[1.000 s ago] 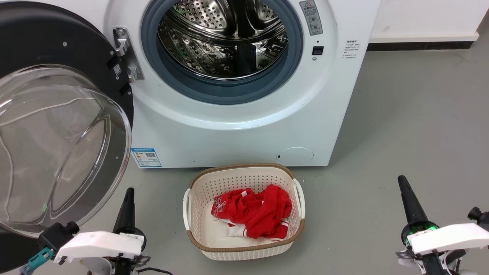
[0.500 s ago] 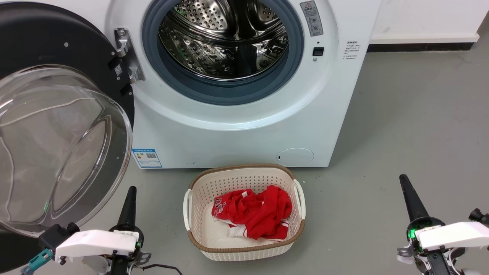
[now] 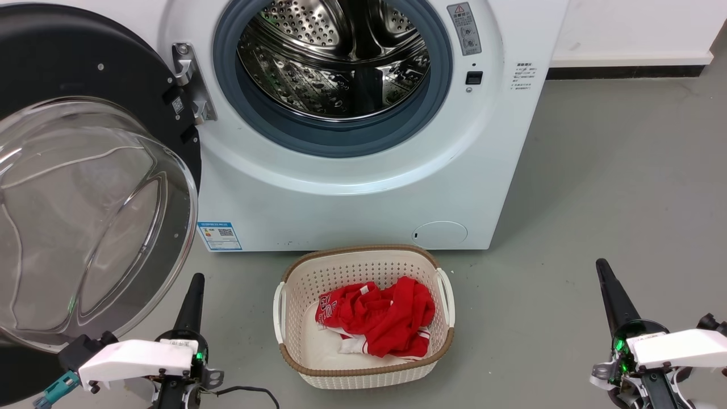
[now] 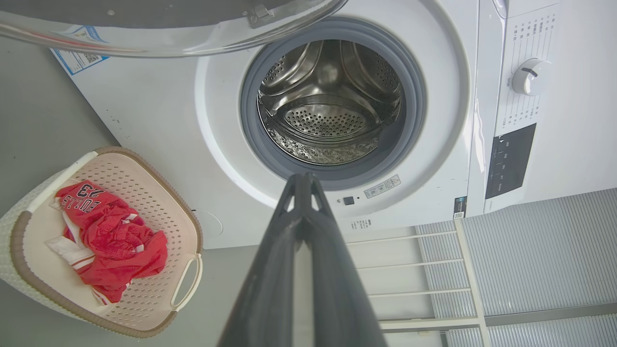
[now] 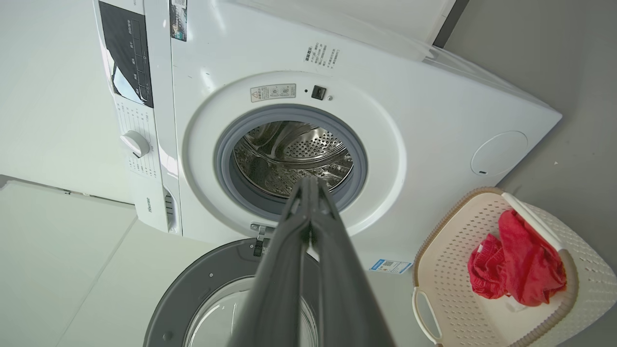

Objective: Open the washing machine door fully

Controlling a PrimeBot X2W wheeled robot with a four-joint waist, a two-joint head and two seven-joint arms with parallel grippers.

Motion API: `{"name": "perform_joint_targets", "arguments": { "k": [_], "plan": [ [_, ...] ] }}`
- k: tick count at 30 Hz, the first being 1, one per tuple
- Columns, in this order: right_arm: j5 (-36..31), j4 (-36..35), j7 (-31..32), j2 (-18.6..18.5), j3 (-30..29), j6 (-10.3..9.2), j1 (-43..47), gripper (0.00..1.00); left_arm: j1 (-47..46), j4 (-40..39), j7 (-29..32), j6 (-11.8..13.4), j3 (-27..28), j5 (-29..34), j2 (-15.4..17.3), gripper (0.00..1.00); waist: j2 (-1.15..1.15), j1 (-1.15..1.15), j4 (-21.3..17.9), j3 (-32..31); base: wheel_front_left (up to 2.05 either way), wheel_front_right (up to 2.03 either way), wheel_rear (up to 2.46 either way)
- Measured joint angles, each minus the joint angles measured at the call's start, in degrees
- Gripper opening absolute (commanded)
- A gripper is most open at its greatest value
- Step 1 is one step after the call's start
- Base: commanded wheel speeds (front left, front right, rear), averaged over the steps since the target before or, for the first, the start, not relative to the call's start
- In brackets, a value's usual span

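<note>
The washing machine door [image 3: 74,187] is swung wide open to the left of the white machine [image 3: 352,187], its black disc and bulging clear glass bowl facing me. Its glass rim [image 4: 168,33] crosses the top of the left wrist view, and its grey inner ring [image 5: 202,289] lies low in the right wrist view. The steel drum [image 3: 335,57] stands exposed inside the grey rubber ring. My left gripper [image 3: 196,284] is shut and empty, just right of the door's lower edge, not touching it. At the lower right my right gripper [image 3: 603,270] is shut and empty, far from the machine.
A cream laundry basket [image 3: 295,363] holding a red jersey [image 3: 377,321] sits on the grey floor right in front of the machine, between my two arms. A white wire rack [image 4: 424,270] stands beside the machine. Bare floor stretches to the right.
Both grippers have turned slightly, nearly in place. The view has shifted a few pixels. The door stays where it was.
</note>
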Motion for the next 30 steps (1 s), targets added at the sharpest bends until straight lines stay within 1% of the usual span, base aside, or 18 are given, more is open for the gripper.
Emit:
{"name": "perform_joint_targets", "arguments": {
  "k": [30],
  "plan": [
    [13.28,2.92,1.83,0.1,-1.24,0.0,-1.59,0.0,-1.19,1.48,3.5,-1.18,1.23,-12.77,-0.48,0.0,0.0,0.0,0.24,-0.39,0.0,0.0,0.0]
  ]
}}
